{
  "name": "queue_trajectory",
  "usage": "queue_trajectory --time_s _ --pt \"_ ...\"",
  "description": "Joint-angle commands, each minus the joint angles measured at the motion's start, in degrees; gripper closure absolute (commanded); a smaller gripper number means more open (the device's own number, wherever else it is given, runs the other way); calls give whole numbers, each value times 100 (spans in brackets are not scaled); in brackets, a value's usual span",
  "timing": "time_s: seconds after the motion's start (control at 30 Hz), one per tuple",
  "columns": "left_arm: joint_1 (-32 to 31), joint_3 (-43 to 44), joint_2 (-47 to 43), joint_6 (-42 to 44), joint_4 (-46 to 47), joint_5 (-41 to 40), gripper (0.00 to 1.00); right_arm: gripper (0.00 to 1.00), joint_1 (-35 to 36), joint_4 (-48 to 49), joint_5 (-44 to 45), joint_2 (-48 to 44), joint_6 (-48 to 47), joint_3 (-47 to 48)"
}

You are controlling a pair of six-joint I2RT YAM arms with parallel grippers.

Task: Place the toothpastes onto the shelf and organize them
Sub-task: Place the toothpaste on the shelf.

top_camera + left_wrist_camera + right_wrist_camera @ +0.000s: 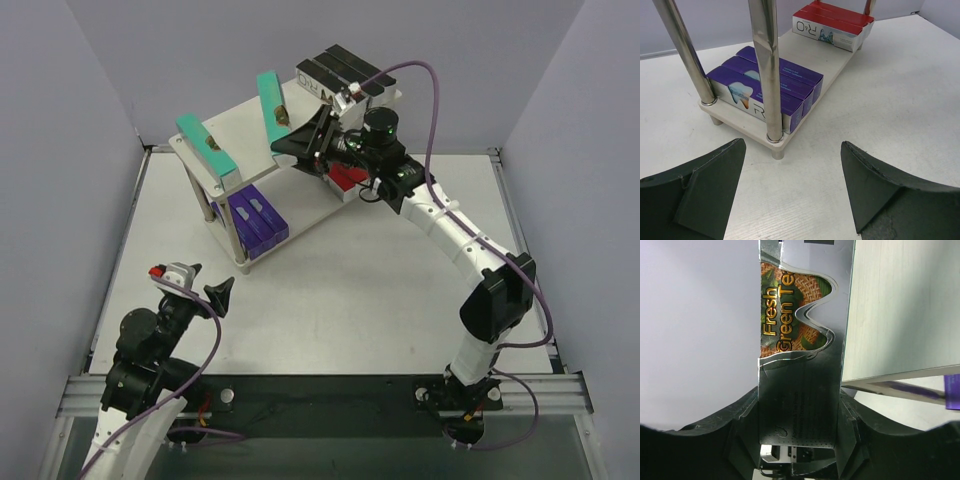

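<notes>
i am clamping my right claw (799, 410) on a teal carton (271, 104) of green tea toothpaste, holding it up on its edge at the middle of the shelf's (240, 125) top board. i cannot tell whether it is touching the board. another teal carton (208, 146) is lying at the left end of that board, and black cartons (342, 68) are sitting at its far right end. on the lower board, purple cartons (765, 90) are lying at the left and red cartons (832, 22) at the right. my left claw (792, 150) is hanging over the table (350, 300) near the purple cartons, fingers apart and gripping nothing.
</notes>
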Motion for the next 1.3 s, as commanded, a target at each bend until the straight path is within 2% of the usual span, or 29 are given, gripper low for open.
queue_trajectory --time_s 0.0,0.2,0.37,0.7,0.93,1.2,1.27 --pt "26 113 -62 70 140 -59 12 60 198 905 -29 45 739 280" --pt "35 96 -88 70 158 -50 12 58 357 940 225 -51 967 -72" --pt "35 104 -71 70 166 -24 12 50 445 774 296 -157 1029 -257" --pt "35 104 -79 70 166 11 12 44 515 721 551 -421 1152 -644" --pt "35 96 -97 70 166 11 12 32 515 431 700 -500 968 -670" --pt "35 104 -106 61 166 11 12 25 497 228 762 -526 757 -600" --pt "35 104 -106 61 166 20 12 20 506 202 762 -544 731 -591"
